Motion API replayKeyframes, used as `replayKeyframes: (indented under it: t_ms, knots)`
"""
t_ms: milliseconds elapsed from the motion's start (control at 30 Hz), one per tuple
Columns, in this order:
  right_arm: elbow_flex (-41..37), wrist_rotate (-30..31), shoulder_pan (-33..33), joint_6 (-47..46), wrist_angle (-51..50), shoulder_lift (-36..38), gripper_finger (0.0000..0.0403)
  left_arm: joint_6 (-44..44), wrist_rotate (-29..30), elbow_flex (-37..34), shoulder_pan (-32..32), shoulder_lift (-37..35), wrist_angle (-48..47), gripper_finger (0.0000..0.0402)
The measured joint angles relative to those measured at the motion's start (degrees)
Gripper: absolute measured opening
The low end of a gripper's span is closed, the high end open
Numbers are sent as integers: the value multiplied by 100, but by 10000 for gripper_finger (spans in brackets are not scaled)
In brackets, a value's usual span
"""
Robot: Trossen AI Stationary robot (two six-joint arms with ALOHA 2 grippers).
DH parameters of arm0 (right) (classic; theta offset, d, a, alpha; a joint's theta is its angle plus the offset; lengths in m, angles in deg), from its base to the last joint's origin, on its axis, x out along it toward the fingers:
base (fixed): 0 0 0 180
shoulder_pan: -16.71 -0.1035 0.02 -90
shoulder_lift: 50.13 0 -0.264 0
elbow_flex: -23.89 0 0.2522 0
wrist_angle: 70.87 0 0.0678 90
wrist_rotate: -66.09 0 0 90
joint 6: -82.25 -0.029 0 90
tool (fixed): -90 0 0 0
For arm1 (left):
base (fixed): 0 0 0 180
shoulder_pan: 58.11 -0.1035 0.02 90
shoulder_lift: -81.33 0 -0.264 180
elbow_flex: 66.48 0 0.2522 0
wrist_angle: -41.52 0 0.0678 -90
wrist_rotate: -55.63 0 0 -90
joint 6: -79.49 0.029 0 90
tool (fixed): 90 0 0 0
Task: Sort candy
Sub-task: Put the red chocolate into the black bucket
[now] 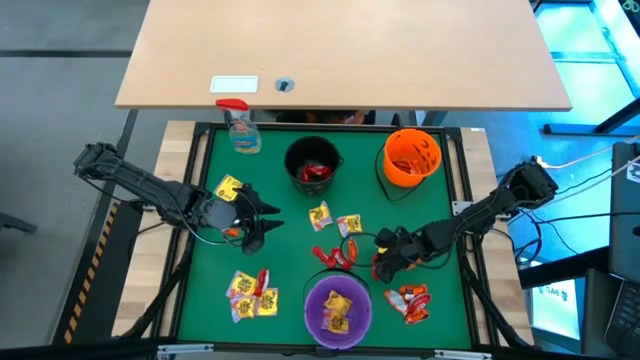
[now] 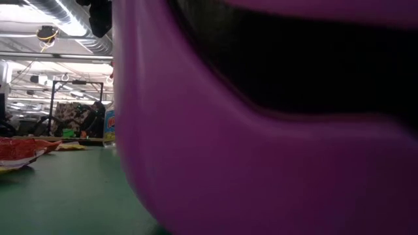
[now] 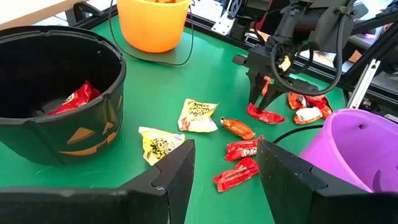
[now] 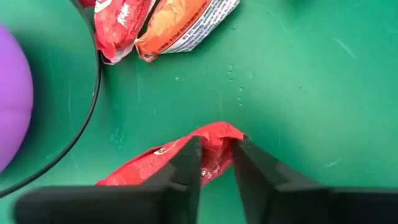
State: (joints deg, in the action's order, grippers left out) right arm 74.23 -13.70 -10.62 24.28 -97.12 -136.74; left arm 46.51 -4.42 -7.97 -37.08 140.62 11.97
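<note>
While the left fingers (image 3: 221, 168) stand released, the right fingers (image 4: 216, 163) pinch a red packet (image 4: 211, 146), its print unreadable.

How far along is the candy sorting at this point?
Partly done: red packets sit in the black bucket, orange in the orange bucket, yellow in the purple bowl. The right gripper pinches a red packet on the mat. Loose candy remains.
</note>
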Motion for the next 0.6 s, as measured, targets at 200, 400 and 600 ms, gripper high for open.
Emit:
replayKeyframes:
  t_ms: [200, 400, 600]
  knots:
    - [-7, -89, 2, 161, -21, 60, 10, 4, 0, 0, 0, 0, 0, 163]
    - [-32, -63, 30, 281, -189, 567, 13, 14, 0, 0, -2, 0, 0, 163]
    - [87, 287, 319, 556, -150, 1331, 9, 31, 0, 0, -2, 0, 0, 163]
